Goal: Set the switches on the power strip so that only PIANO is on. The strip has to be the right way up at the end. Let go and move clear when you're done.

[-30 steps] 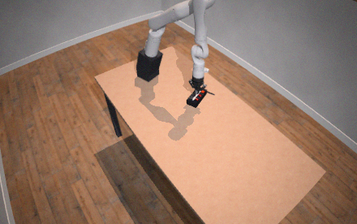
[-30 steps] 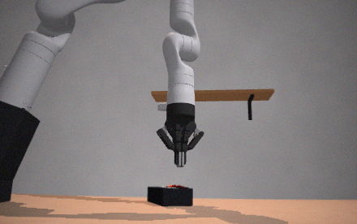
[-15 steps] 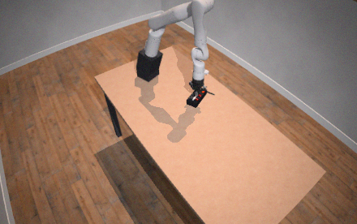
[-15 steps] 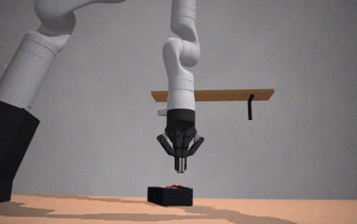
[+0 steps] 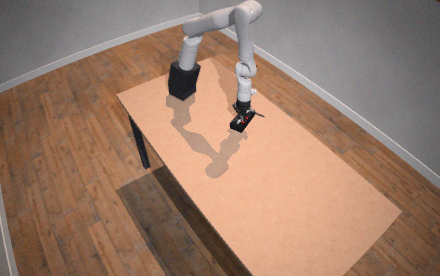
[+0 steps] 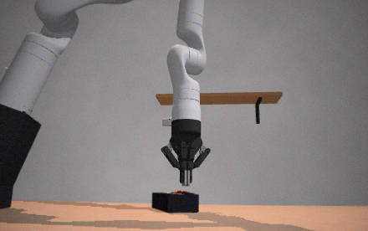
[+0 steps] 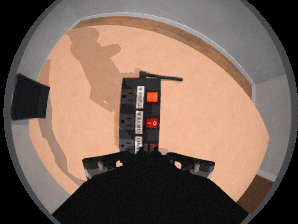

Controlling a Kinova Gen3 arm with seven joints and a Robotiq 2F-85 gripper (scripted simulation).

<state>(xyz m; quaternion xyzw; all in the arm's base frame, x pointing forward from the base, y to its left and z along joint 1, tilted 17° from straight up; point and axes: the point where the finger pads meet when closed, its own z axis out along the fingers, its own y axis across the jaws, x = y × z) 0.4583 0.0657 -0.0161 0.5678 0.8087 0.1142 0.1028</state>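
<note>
A black power strip (image 5: 239,121) lies flat on the table with its switch side up; it also shows in the exterior view (image 6: 175,202) and the wrist view (image 7: 141,116). Red switches run along its top: one glows bright orange-red (image 7: 152,96), one below is darker red (image 7: 152,123). White labels sit beside them, too small to read. My gripper (image 6: 186,182) is shut and empty, pointing straight down just above the strip's near end, a small gap over it. It also shows in the top view (image 5: 243,111).
The arm's black base (image 5: 183,80) stands at the table's far short end. A short black cord stub (image 7: 169,78) sticks out from the strip's far end. A wooden shelf (image 6: 218,98) hangs on the back wall.
</note>
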